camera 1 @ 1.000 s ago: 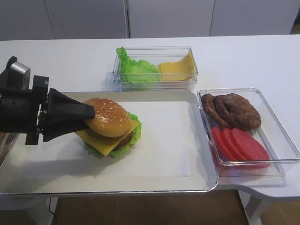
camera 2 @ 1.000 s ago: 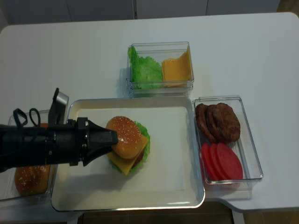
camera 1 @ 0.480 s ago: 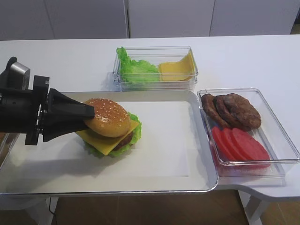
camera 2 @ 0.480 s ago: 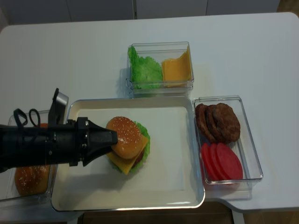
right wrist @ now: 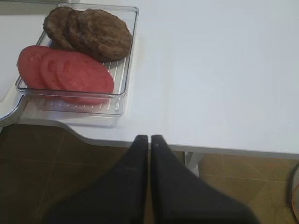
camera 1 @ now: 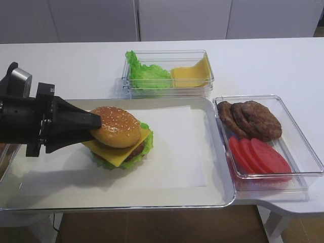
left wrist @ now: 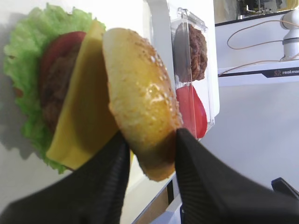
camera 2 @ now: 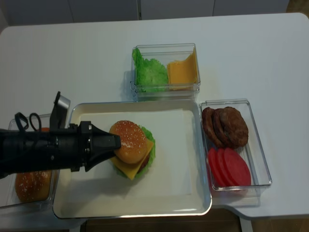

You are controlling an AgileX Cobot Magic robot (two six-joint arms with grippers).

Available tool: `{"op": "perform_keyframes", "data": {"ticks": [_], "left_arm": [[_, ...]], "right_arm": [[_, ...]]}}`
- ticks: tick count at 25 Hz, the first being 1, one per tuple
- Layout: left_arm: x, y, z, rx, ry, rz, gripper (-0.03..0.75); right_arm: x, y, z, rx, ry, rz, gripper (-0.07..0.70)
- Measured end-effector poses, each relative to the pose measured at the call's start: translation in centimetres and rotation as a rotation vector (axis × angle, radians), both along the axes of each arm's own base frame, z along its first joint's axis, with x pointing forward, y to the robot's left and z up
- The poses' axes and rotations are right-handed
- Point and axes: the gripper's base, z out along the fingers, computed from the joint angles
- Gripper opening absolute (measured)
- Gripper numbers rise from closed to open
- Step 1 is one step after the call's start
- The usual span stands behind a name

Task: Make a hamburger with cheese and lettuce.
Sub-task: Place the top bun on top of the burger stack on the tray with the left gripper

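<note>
The hamburger (camera 1: 119, 140) sits on the left part of the metal tray (camera 1: 223, 195): lettuce (camera 1: 147, 145) frill, brown patty, square yellow cheese (camera 1: 114, 154) and sesame bun top (camera 1: 117, 125). My left gripper (camera 1: 97, 126) reaches in from the left and is shut on the bun top's left edge. In the left wrist view the fingers (left wrist: 110, 177) clamp the bun top (left wrist: 140, 88), which is tilted over the cheese (left wrist: 81, 121) and lettuce (left wrist: 25, 56). My right gripper (right wrist: 149, 138) is shut and empty, off the table's front right edge.
A clear box (camera 1: 167, 73) behind the tray holds loose lettuce and bent cheese slices. A clear box (camera 1: 298, 147) on the right holds brown patties (camera 1: 250, 119) and tomato slices (camera 1: 258, 154). A box at the far left (camera 2: 29, 186) holds more buns.
</note>
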Motion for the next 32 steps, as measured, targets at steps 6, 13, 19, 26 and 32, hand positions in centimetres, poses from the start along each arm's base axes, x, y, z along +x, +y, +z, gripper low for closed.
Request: {"op": "perform_keyframes", "data": {"ticks": [6, 13, 19, 26, 32], "left_arm": [[0.04, 0.04, -0.06, 0.008, 0.001, 0.006, 0.240], [0.08, 0.08, -0.13, 0.016, 0.002, 0.011, 0.242], [0.13, 0.13, -0.21, 0.026, 0.002, 0.017, 0.242], [0.05, 0.12, -0.25, 0.030, 0.002, 0.007, 0.242], [-0.10, 0.07, -0.22, 0.027, 0.003, -0.011, 0.275]], "right_arm": [[0.00, 0.00, 0.00, 0.000, 0.000, 0.000, 0.007], [0.00, 0.00, 0.00, 0.000, 0.000, 0.000, 0.007], [0.00, 0.00, 0.00, -0.002, 0.000, 0.001, 0.007], [0.00, 0.00, 0.00, -0.002, 0.000, 0.001, 0.007], [0.00, 0.00, 0.00, 0.000, 0.000, 0.000, 0.007]]}}
